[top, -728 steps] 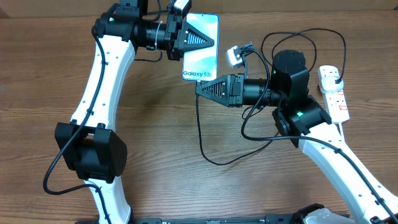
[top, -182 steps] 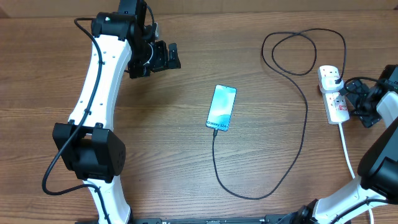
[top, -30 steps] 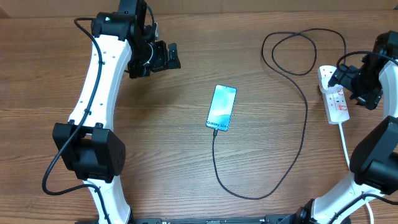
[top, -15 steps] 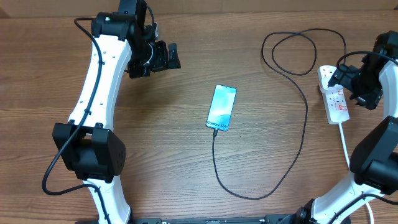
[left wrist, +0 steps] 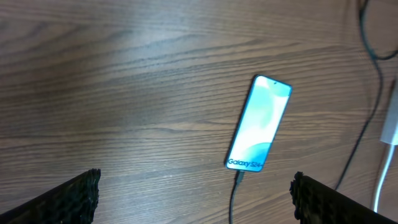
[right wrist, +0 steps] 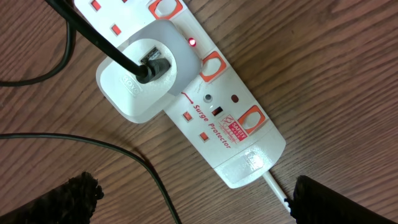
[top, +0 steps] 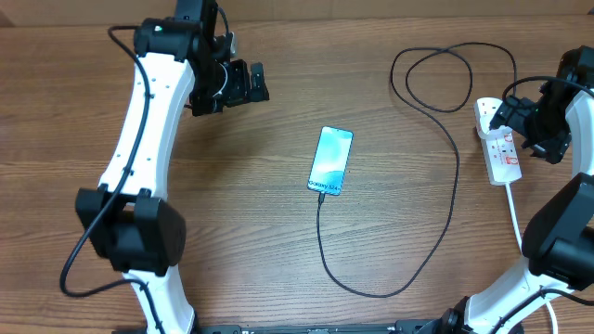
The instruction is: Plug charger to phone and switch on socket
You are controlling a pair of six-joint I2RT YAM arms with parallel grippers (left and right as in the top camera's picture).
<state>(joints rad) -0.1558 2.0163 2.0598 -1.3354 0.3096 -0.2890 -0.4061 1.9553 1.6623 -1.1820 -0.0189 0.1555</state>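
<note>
Soft, even light falls from above on the table point(top: 278, 278), bright enough, and my arms throw only faint blurred shadows. The phone point(top: 331, 161) glows teal mid-table without glare. My left wrist view is slightly soft, the wood grain smeared. My right wrist view is crisp: print on the power strip point(right wrist: 211, 106) reads clearly and a red lamp point(right wrist: 192, 42) shines. My left fingertips point(left wrist: 62, 202) and right fingertips point(right wrist: 62, 199) sit dark and unfocused.

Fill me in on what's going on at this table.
The phone lies flat mid-table, screen lit, with the charger plugged into its Galaxy-text end. Its cable runs to a white adapter seated in the socket, where a red light glows, so it looks switched on. The right gripper hangs over the socket, jaws open and empty. The left gripper sits well away from the phone, also open.
</note>
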